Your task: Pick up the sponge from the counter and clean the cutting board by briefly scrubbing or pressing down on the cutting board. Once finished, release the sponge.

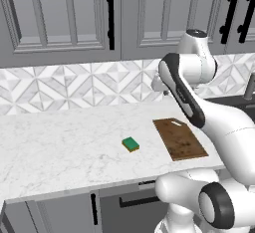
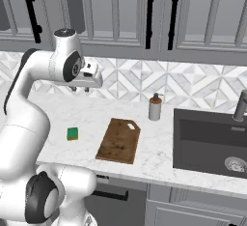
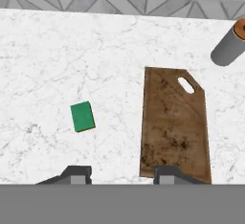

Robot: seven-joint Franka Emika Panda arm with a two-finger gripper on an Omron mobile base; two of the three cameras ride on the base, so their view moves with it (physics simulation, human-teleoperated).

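Lying alone on the white marble table [image 1: 60,147]: one green sponge [image 1: 130,144], flat, green side up, left of the cutting board [image 1: 180,138] and clearly apart from it. Resting flat nearby: one dark brown cutting board, stained, its light handle slot pointing toward the patterned backsplash [image 1: 74,85]. Standing upright behind the board's far right corner: one grey soap dispenser [image 2: 155,107] with a brown top, between the board and one dark sink [image 2: 212,143]. Hanging high above the table, near the backsplash: the gripper [image 2: 79,89], open and holding nothing. Looking down in the hand view, two dark fingertips [image 3: 76,174] sitting over bare marble and the board's near edge, with nothing lying between gripper and sponge.
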